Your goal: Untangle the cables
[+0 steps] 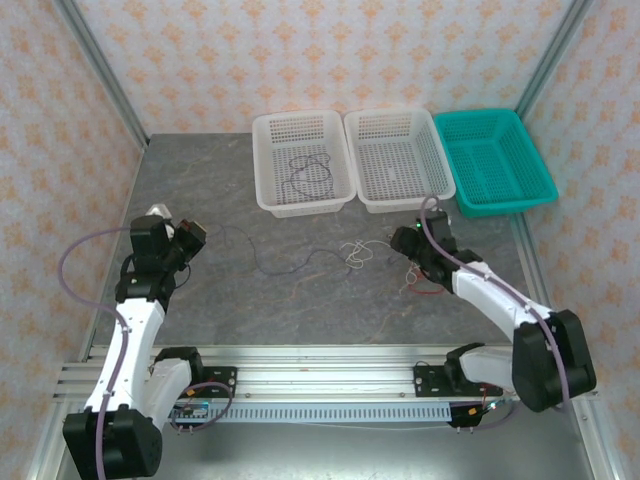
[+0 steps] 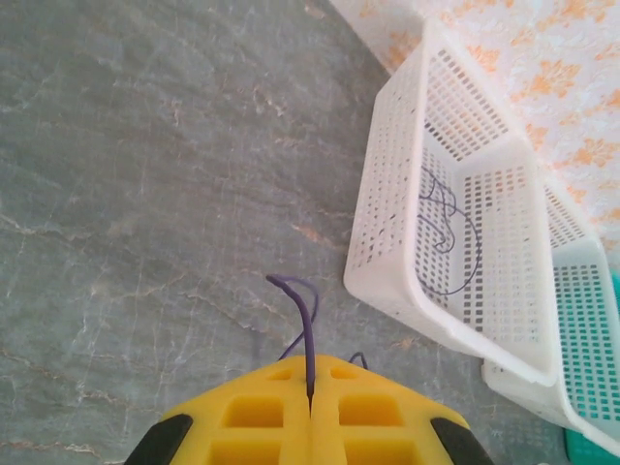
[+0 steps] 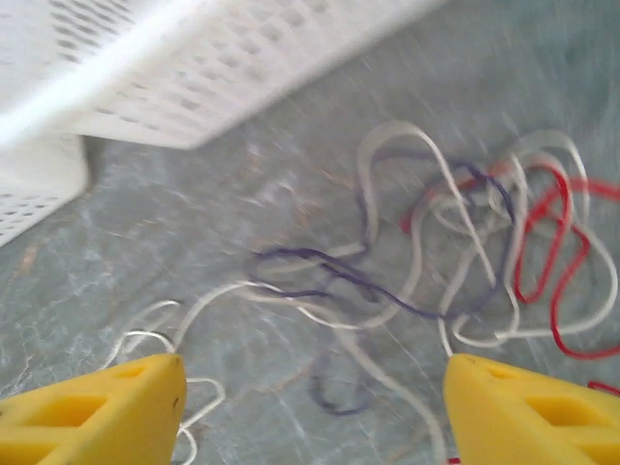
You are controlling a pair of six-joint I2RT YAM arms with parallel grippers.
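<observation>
Left gripper: clamped fully shut, with a purple cable pinched between the yellow fingers. It's parked over the left side of the table.
Purple cable run: from that grip it's draped rightwards across the table and can be followed to the knot.
Right gripper: jaws are spread wide and nothing is held. It's hung just above the knot.
Knot: found mid-table, just near of the middle basket. It's a loose mess, not tight.
What's in it: a white cable in big loops, the purple one threaded through them, and a red cable piled on the right side.
Left basket: a second purple cable is coiled on its floor, well apart from the knot.
Teal basket: sat far right, beside the middle one.
</observation>
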